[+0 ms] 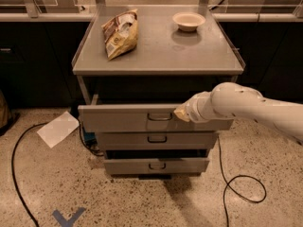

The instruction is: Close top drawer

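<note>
The top drawer is a wide grey metal drawer, pulled out from the cabinet below the tabletop. Its small dark wire handle sits at the centre of its flat front. My gripper comes in from the right on a white arm and rests against the drawer front just right of the handle. Two shorter grey drawers lie below it: the middle drawer and the bottom drawer.
On the grey tabletop lie a snack bag and a pale bowl. A white paper sheet and black cables lie on the speckled floor. Dark counters stand behind.
</note>
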`<state>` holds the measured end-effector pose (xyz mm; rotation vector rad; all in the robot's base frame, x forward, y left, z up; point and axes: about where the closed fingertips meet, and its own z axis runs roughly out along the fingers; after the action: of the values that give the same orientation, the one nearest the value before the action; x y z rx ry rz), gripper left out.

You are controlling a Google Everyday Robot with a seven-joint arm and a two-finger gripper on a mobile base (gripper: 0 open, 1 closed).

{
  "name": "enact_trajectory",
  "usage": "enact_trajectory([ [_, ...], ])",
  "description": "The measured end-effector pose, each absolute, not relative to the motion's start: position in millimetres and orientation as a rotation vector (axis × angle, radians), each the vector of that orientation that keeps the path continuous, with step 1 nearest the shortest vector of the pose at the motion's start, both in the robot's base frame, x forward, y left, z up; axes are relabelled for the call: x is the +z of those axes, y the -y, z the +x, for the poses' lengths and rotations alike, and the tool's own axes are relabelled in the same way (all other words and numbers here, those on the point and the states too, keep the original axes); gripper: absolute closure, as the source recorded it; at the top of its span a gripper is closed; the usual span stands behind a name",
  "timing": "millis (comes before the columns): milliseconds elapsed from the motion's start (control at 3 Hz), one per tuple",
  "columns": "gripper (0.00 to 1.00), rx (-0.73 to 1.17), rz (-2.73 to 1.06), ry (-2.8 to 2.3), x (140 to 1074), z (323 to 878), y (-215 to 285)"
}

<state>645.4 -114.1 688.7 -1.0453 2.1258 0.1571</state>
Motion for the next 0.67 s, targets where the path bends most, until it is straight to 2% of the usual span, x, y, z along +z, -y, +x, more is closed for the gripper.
enact_trajectory([
  [333, 1.00, 0.151, -1.039, -2.128, 687, 652, 114],
  [667, 1.00, 0.114, -0.993, -2.109, 692, 683, 116],
])
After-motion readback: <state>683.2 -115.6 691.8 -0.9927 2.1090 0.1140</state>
